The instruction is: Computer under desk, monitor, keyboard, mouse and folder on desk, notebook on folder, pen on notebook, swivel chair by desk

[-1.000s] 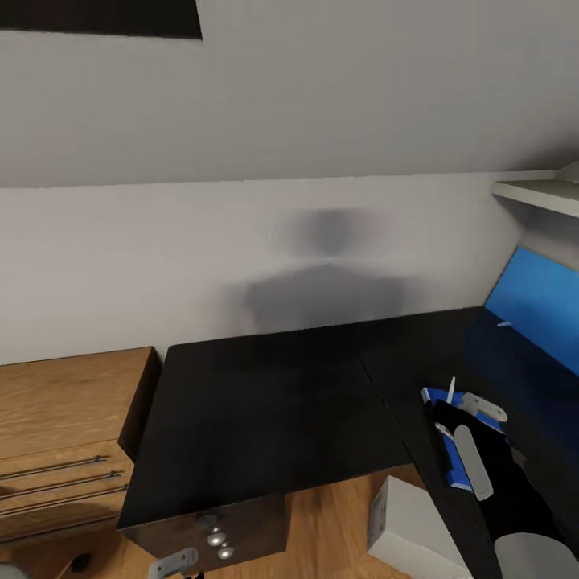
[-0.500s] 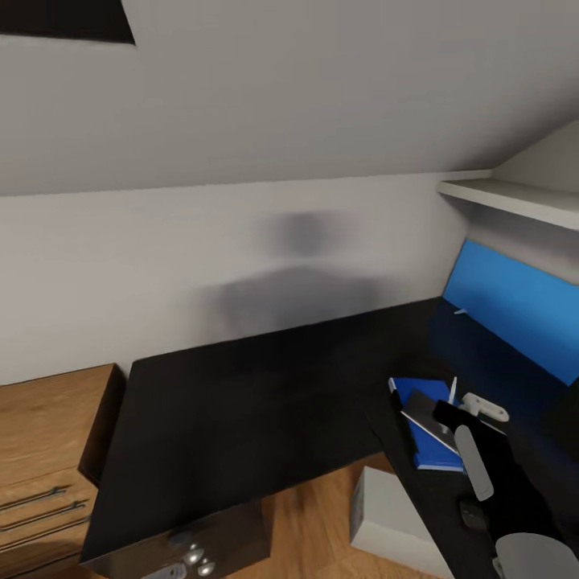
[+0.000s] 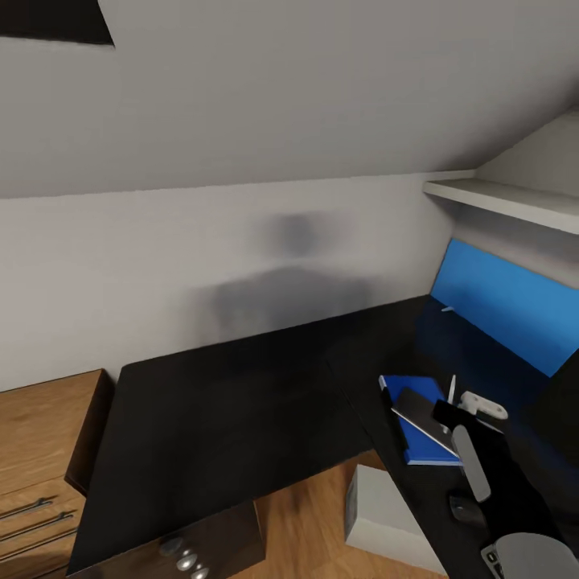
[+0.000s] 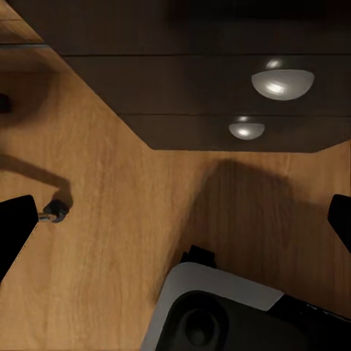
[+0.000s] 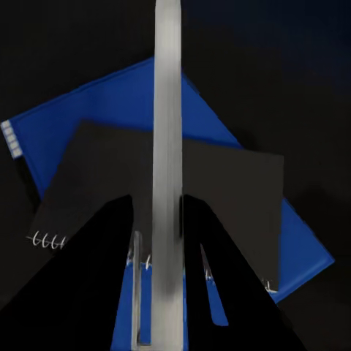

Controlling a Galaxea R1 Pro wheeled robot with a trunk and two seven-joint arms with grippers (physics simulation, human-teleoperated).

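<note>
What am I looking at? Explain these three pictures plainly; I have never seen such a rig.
This is a simulated robot on wheels with two arms. The wide picture comes from a camera on its head, looking down on a black desk. On the desk lies a blue folder with a grey notebook on top. A mouse sits nearer the robot, and a white computer stands on the floor at the desk's edge. The other two pictures come from cameras on the wrists. The right gripper is shut on a pen, over the notebook. The left gripper is open, pointing at the wooden floor by the drawer knobs.
</note>
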